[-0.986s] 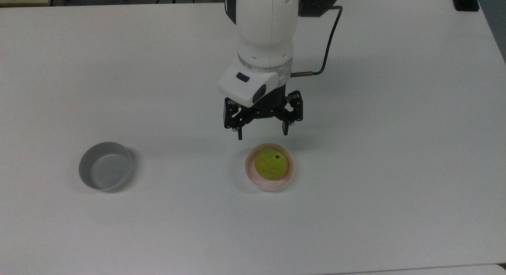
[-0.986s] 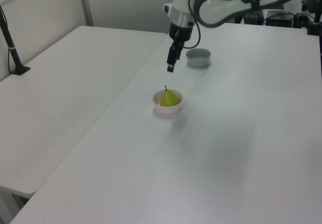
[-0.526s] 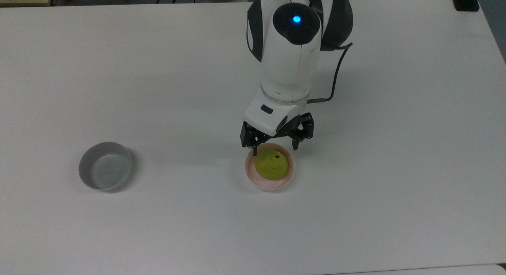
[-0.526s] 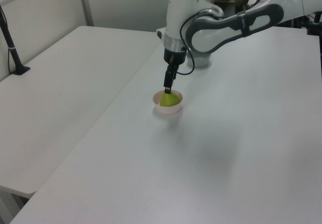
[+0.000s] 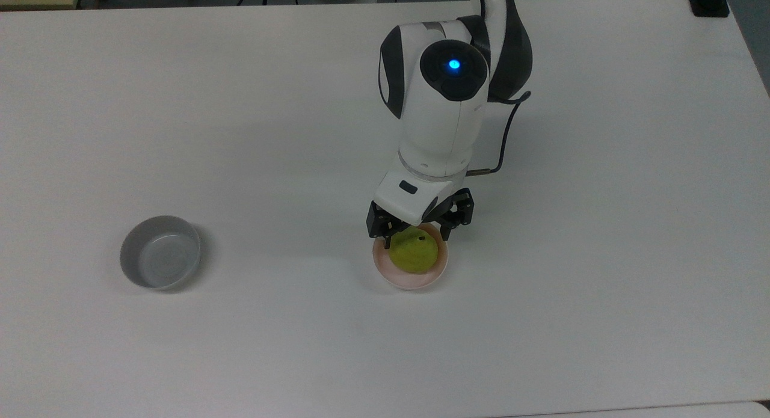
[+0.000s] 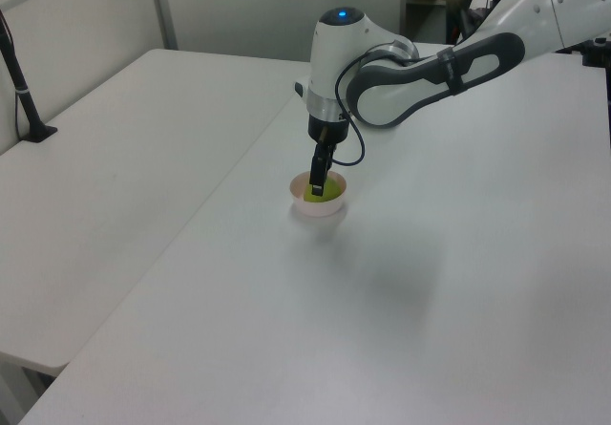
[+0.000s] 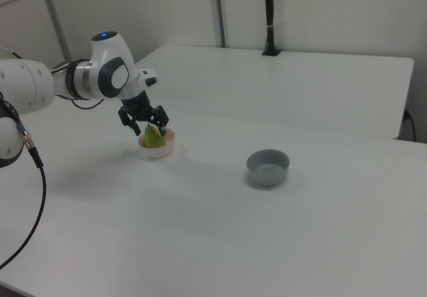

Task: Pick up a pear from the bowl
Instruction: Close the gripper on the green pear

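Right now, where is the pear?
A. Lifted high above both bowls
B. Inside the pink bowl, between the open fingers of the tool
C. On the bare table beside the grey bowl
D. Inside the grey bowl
B. The pear sits in the pink bowl, with the open tool straddling it; the grey bowl holds nothing.

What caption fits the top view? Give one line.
Open gripper straddles the pear in the pink bowl; grey bowl aside.
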Available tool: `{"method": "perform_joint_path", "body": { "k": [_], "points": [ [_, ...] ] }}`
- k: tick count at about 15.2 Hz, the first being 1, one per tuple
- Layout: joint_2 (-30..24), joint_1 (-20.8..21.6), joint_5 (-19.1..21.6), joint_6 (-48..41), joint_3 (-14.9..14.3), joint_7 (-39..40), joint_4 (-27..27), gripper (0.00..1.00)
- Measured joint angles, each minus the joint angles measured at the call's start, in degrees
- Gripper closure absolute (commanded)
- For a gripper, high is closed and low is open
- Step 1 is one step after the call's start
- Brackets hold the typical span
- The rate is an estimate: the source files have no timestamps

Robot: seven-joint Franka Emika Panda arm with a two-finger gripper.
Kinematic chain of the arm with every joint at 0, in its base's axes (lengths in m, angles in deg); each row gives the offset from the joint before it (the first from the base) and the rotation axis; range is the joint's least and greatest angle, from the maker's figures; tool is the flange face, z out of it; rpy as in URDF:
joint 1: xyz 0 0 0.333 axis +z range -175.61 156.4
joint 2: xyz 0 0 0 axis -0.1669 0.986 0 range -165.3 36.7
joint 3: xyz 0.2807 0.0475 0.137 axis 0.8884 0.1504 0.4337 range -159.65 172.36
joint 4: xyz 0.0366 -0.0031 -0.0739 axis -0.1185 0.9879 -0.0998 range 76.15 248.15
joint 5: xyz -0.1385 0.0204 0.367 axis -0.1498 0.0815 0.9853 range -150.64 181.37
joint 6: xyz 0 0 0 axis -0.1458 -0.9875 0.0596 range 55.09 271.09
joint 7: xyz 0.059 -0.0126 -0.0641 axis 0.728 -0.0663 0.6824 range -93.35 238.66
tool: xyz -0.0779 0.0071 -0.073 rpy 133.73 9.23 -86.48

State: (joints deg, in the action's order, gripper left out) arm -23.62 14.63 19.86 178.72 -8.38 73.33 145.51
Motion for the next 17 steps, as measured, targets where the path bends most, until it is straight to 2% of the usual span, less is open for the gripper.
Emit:
{"method": "perform_joint_path", "body": {
  "k": [3, 6, 9, 11, 17],
  "points": [
    [0.63, 0.10, -0.76, 0.00, -0.02, 0.30, 0.00, 0.21],
    [1.23, 0.15, -1.20, 0.01, -0.04, 0.88, -0.10, 0.35],
    [1.27, 0.19, -1.33, 0.00, -0.06, 1.23, -0.31, 0.59],
    [1.28, 0.22, -1.44, 0.00, -0.06, 1.34, -0.33, 0.67],
    [0.81, 0.25, -1.50, 0.00, -0.18, 1.56, -1.19, 0.68]
  ]
}}
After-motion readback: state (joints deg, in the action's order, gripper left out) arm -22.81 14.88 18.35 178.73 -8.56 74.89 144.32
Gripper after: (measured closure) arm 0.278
